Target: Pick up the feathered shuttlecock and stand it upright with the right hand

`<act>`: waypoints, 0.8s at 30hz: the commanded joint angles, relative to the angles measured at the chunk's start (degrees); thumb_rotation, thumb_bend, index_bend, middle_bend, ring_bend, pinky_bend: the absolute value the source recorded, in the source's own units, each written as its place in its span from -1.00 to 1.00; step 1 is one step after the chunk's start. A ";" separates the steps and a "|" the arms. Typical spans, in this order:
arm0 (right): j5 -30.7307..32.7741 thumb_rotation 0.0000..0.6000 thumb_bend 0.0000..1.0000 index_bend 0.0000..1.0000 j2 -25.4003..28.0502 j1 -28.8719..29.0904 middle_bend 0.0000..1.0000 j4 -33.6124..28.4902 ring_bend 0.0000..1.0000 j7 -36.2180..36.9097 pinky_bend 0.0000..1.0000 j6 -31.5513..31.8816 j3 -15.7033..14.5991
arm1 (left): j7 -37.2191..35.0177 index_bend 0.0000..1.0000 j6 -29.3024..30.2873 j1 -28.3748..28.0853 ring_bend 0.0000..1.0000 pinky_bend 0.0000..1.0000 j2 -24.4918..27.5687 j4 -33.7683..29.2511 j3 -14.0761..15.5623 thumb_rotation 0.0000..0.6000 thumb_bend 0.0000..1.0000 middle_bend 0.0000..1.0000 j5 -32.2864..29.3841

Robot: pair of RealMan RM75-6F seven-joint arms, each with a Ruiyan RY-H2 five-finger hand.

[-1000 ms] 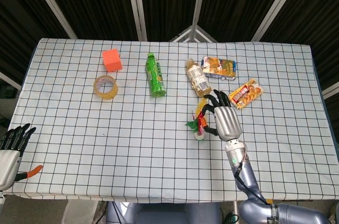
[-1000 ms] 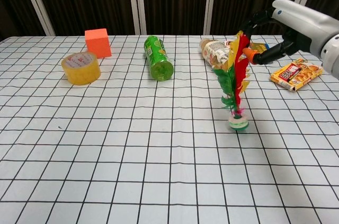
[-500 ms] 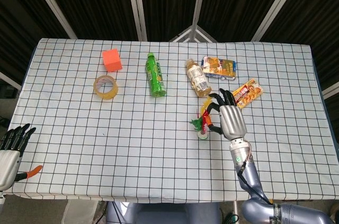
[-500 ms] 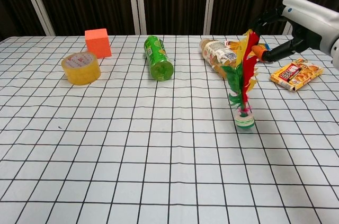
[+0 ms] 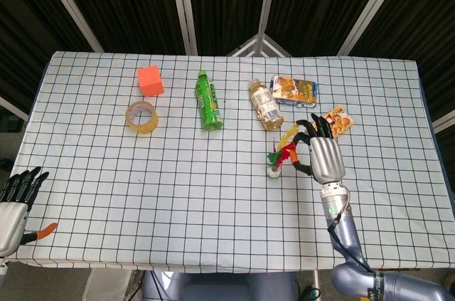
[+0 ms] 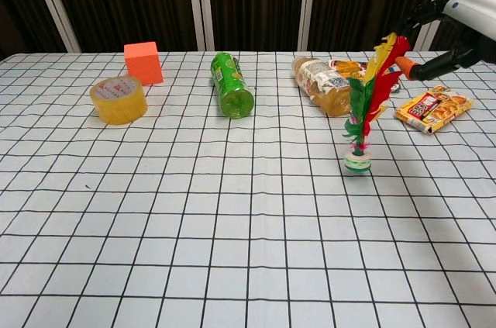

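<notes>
Chest view puts the feathered shuttlecock (image 6: 363,130) right of centre, its base on the table (image 6: 194,227) and plumes tilting up to the right. The right hand (image 6: 453,29) at the upper right edge pinches the feather tips between fingertips (image 6: 412,72), moving it to the right. Head view shows the left hand (image 5: 13,205) idle at lower left, fingers loosely spread, holding nothing.

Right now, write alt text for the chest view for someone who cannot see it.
A feathered shuttlecock stands on its base on a checked tablecloth, leaning right toward the right hand at its feather tips. Behind lie a yellow tape roll, orange cube, two bottles and a snack packet.
</notes>
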 commanded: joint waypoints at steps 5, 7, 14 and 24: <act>1.11 1.00 0.11 0.25 1.90 -1.83 -0.53 0.29 -1.00 2.08 -1.00 0.28 -0.63 | 0.47 -1.00 0.44 0.20 -1.00 -1.00 -0.26 0.18 0.02 1.00 -1.00 -1.00 0.21; 1.36 1.00 0.11 0.13 2.49 -2.39 -0.53 -0.25 -1.00 2.15 -1.00 0.27 -1.16 | 0.71 -1.00 0.61 0.27 -1.00 -1.00 -0.41 0.22 0.03 1.00 -1.00 -1.00 0.32; 0.01 1.00 0.11 -0.87 4.51 -4.49 -0.91 -1.63 -1.00 2.49 -1.00 2.31 -2.55 | 1.14 -1.00 1.53 0.51 -1.00 -1.00 -0.93 0.53 -0.06 1.00 -1.00 -1.00 0.92; -3.25 1.00 0.03 -1.00 8.69 -7.03 -1.00 -5.41 -1.00 4.21 -1.00 4.91 -3.30 | 1.03 -1.00 1.92 0.57 -1.00 -1.00 -1.16 0.91 -0.11 1.00 -1.00 -1.00 1.30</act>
